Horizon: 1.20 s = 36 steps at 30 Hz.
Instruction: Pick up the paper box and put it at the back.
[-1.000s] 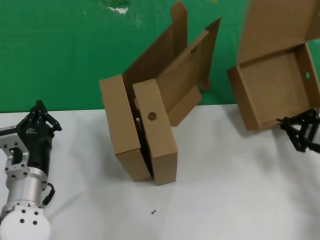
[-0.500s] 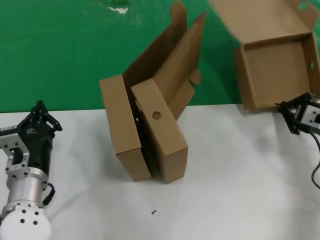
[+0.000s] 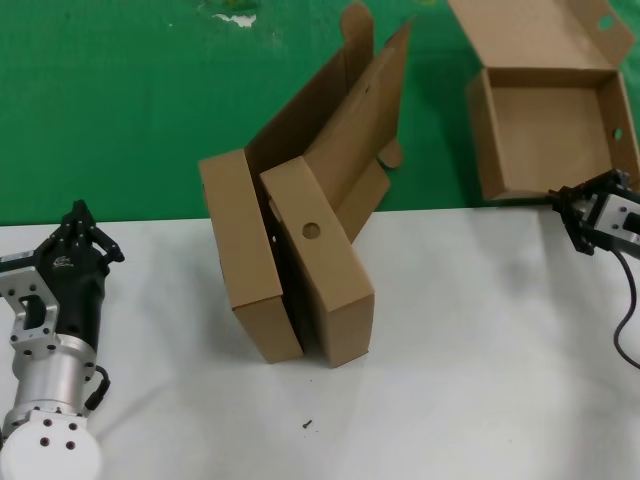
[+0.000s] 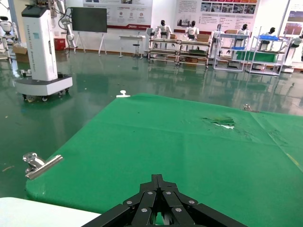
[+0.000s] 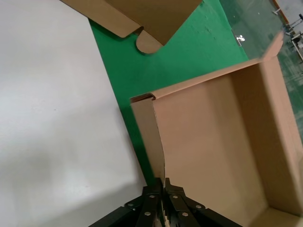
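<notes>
Three boxes, head view: the paper box (image 3: 545,125) hangs open at 2 o'clock, above the green cloth (image 3: 120,110) past the far edge of the white table (image 3: 480,380), lid flap thrown back.
Right gripper, head view: the right gripper (image 3: 568,212) sits at 3 o'clock, fingers pinched on the box's near wall.
Standing boxes, head view: two other boxes (image 3: 290,260) stand on edge at 12 o'clock, leaning together, lids raised; the nearer one (image 3: 330,265) has a round hole in its narrow wall. They are well apart from the held box.
Left gripper, head view: the left gripper (image 3: 78,218) rests at 9 o'clock over the table, fingertips drawn together on nothing.
Speck, head view: a small dark speck (image 3: 307,424) lies on the table at 6 o'clock.
Left wrist view: closed fingertips point over the green cloth; a metal clip (image 4: 40,164) lies at its edge.
Right wrist view: fingers (image 5: 156,194) clamp the cardboard wall edge, the box's bare inside beyond.
</notes>
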Each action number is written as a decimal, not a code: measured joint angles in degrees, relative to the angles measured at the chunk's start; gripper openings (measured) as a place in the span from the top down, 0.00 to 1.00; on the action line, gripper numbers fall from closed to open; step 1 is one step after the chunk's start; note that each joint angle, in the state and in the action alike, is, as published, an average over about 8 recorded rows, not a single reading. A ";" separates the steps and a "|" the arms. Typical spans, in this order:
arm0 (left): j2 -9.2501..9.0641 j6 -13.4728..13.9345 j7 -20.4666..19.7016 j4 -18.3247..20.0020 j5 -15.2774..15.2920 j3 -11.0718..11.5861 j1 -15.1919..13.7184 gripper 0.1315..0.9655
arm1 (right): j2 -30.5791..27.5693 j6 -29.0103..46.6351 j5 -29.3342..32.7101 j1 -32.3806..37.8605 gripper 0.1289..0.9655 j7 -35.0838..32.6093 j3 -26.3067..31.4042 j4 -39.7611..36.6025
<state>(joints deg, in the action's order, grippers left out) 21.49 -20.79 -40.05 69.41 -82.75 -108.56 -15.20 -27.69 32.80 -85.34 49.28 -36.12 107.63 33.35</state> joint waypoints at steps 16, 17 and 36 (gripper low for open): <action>0.00 0.00 0.00 0.00 0.00 0.00 0.00 0.99 | -1.94 -2.31 4.22 -3.19 0.88 9.11 2.58 9.66; 0.00 0.00 0.00 0.00 0.00 0.00 0.00 0.99 | -2.67 -2.21 4.71 -4.17 0.86 10.44 2.70 11.85; -0.31 1.50 2.87 1.61 -1.47 1.22 1.10 0.99 | -8.33 -5.85 0.23 -20.01 0.41 17.49 -3.14 39.53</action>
<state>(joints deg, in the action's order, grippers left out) 21.18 -19.30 -37.18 71.02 -84.22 -107.34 -14.10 -36.02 26.95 -85.11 29.27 -18.62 104.49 72.88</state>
